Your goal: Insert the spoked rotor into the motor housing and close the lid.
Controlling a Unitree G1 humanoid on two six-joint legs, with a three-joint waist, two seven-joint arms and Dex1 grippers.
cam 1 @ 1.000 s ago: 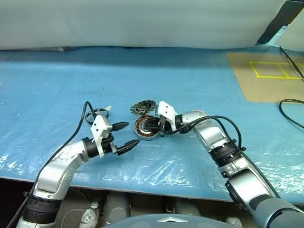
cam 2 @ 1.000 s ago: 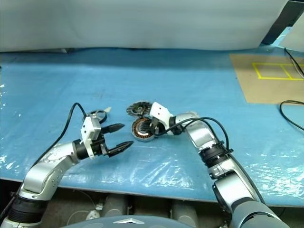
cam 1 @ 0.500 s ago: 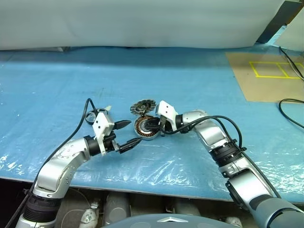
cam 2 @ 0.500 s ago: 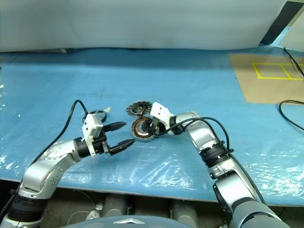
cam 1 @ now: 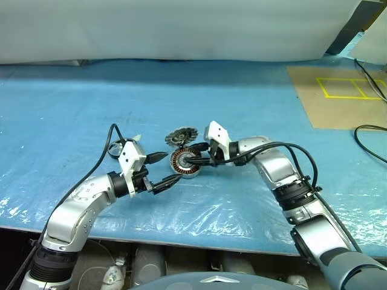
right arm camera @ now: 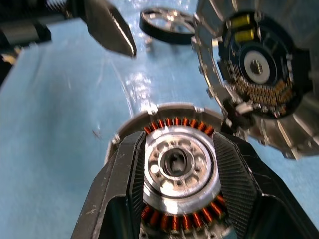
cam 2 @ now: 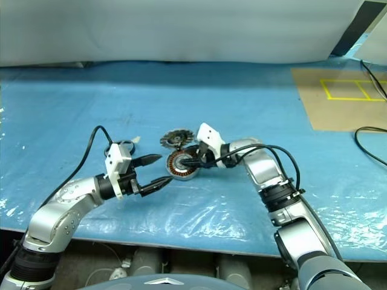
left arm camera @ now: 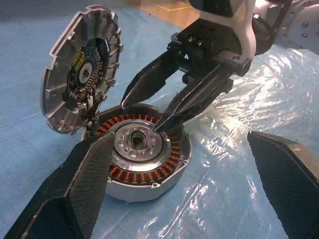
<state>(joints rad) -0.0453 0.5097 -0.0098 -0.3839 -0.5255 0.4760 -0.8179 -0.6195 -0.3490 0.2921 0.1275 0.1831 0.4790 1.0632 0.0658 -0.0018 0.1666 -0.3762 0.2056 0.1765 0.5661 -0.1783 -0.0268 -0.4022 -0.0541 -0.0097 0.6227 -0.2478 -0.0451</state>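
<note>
Motor housing (left arm camera: 142,159) flat, hub up, lid (left arm camera: 82,69) upright behind

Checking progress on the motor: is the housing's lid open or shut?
Open. The finned lid stands tipped up at the rim of the motor housing, leaving the copper windings and silver hub uncovered.

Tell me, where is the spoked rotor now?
The spoked rotor lies flat on the blue sheet behind the left gripper, left of the motor housing and apart from it.
</note>
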